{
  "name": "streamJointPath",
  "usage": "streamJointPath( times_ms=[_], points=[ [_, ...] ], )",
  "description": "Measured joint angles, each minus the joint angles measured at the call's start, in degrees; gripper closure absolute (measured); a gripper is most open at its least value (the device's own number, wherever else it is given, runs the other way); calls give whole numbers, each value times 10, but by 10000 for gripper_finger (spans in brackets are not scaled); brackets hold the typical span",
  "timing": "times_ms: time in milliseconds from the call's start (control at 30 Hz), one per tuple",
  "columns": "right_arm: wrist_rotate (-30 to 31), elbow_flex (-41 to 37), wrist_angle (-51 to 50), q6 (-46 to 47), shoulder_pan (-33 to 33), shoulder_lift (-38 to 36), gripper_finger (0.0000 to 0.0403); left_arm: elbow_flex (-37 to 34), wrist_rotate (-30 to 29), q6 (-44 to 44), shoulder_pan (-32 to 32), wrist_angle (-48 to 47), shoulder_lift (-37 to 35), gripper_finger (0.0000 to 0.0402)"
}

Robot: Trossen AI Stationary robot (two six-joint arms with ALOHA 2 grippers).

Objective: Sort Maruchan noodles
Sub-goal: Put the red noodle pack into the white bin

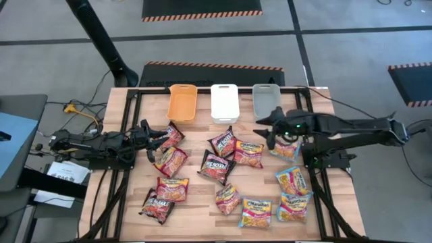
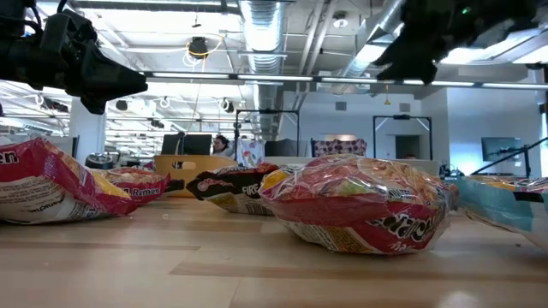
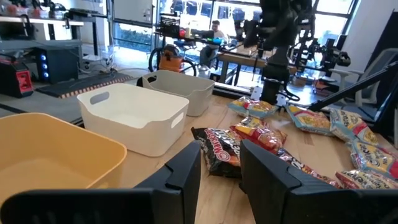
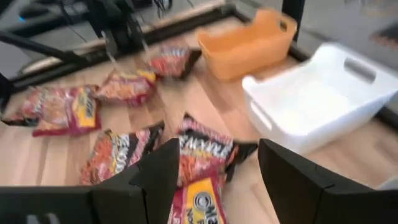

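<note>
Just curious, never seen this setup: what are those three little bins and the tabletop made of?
The orange bin, white bin and grey bin look like matte moulded plastic, with rounded corners and cut-out handles. The tabletop looks like pale wood planks, showing visible grain lines.

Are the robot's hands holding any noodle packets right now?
No. The left gripper and the right gripper both have open jaws with nothing between them; the flat plastic noodle packets lie on the wooden table.

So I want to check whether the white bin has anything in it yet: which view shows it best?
The left wrist view: the white bin sits close, its inside showing bare. The high view shows it whole from above, small and also looking bare. The right wrist view shows it blurred. The low view shows just a sliver of its rim.
</note>
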Motion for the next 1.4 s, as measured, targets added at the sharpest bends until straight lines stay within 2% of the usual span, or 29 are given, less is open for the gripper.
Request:
streamJointPath(
  times_ms=[433, 700, 1400],
  points=[
    [-4, 0, -2, 30, 0, 154, 159, 0, 0, -1, 0, 0, 0, 299],
    [-32, 0, -1, 35, 0, 207, 159, 0, 0, -1, 0, 0, 0, 299],
    [-47, 2, 7, 29, 19, 332, 159, 0, 0, -1, 0, 0, 0, 299]
  ],
)
